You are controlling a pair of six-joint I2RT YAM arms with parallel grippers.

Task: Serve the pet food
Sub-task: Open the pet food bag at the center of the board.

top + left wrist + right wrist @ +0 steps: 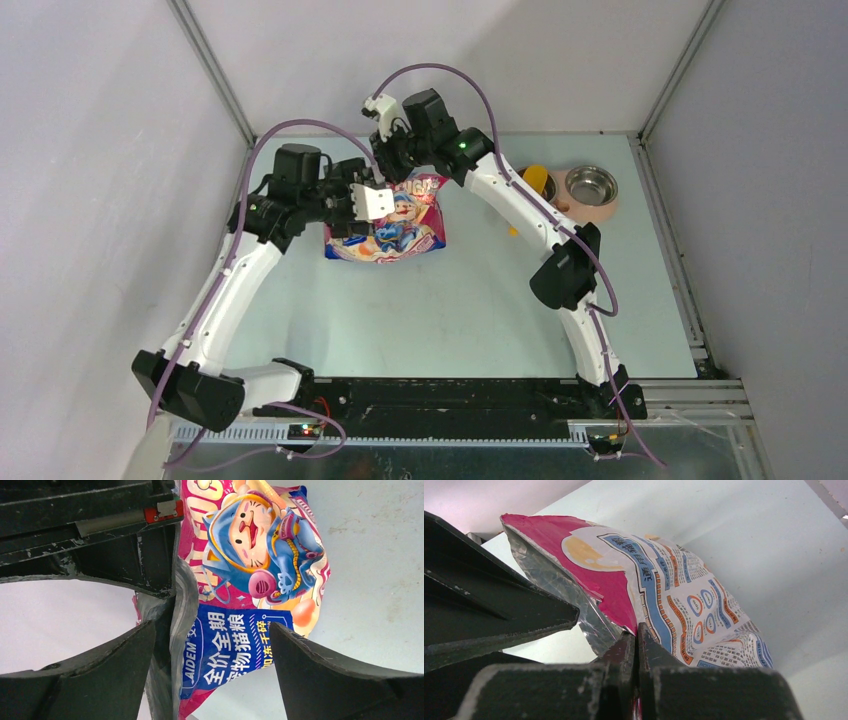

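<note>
The right claw [638, 639] is pinched fully together on the upper edge of the cat-food bag [684, 610] and holds that edge up. Silver lining shows just left of the pinch, so the mouth looks open. The left claw [211, 640] is spread wide, one finger on either side of the bag's blue panel, gripping nothing. No kibble is visible; the pet food is presumably inside the bag between the two claws. Well to the right of the right claw, the steel bowl [591, 184] looks empty, with a yellow scoop [536, 181] just beside it. Serving has barely begun: the scooping or pouring into the bowl is all left to do.
</note>
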